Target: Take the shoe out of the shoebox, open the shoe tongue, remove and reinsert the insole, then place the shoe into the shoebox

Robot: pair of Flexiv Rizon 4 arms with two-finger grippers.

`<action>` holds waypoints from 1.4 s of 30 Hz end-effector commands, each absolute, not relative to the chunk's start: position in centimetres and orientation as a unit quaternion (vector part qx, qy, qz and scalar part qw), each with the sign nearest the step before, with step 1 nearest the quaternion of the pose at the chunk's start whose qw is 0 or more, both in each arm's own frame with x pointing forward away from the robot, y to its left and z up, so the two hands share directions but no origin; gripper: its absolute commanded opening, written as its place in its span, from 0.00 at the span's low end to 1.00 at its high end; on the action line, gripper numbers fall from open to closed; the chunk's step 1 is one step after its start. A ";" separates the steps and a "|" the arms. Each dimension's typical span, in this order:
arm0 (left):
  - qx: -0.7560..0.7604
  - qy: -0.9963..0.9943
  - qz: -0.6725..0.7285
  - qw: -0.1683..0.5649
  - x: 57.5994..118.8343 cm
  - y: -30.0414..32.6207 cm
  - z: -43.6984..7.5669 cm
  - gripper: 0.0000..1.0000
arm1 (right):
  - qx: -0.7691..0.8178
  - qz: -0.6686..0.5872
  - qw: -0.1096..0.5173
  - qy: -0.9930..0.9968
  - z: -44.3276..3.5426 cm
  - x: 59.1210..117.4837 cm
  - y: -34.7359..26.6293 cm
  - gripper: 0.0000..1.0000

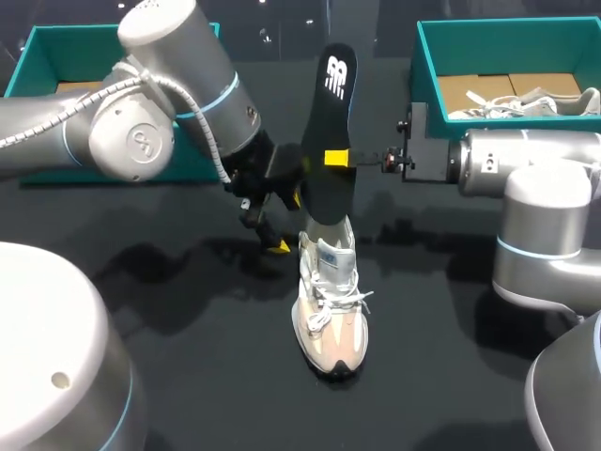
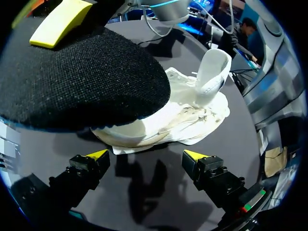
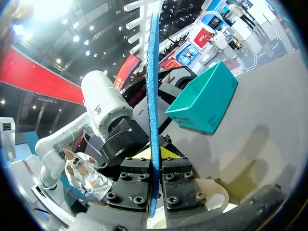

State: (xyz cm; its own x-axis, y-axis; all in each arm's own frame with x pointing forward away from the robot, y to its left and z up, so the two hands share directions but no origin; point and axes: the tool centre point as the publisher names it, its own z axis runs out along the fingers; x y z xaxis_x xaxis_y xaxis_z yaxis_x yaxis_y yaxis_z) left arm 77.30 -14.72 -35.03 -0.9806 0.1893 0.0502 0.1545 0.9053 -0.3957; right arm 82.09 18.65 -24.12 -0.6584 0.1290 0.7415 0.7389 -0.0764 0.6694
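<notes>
Black foam insole (image 1: 331,122), long axis vertical, pinched by right gripper (image 3: 155,166); lower end at collar of white mesh sneaker (image 1: 329,301) directly below. Left gripper (image 2: 147,155) spread, beside heel.

Head cam sat high & behind the robot, facing down on the table (image 1: 178,310) from mid range; left arm (image 1: 141,113) showed at its left, right arm (image 1: 531,169) at its right; shoe (image 1: 331,301) stood near centre. Left wrist cam looked out along the left jaws, low over the table & v. close to the shoe; the insole (image 2: 82,77) filled much of that view. Right wrist cam looked sideways along the right jaws, edge-on to the insole, across to the left arm & a teal shoebox (image 3: 204,101). Shared: head & left wrist both took in shoe + insole; head & right wrist both took in insole, left arm, that shoebox.
</notes>
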 end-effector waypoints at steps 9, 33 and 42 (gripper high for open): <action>-0.085 -0.976 0.197 0.045 77.6 -15.0 -35.7 1.00 | -0.343 -0.655 0.229 -0.633 -24.9 83.0 18.8 0.00; -0.096 -0.975 0.196 0.042 77.7 -14.9 -35.7 1.00 | -0.291 -0.684 0.218 -0.632 -26.1 83.9 18.6 0.00; -0.096 -0.975 0.196 0.042 77.7 -14.9 -35.7 1.00 | -0.258 -0.691 0.232 -0.634 -26.9 84.3 18.7 0.00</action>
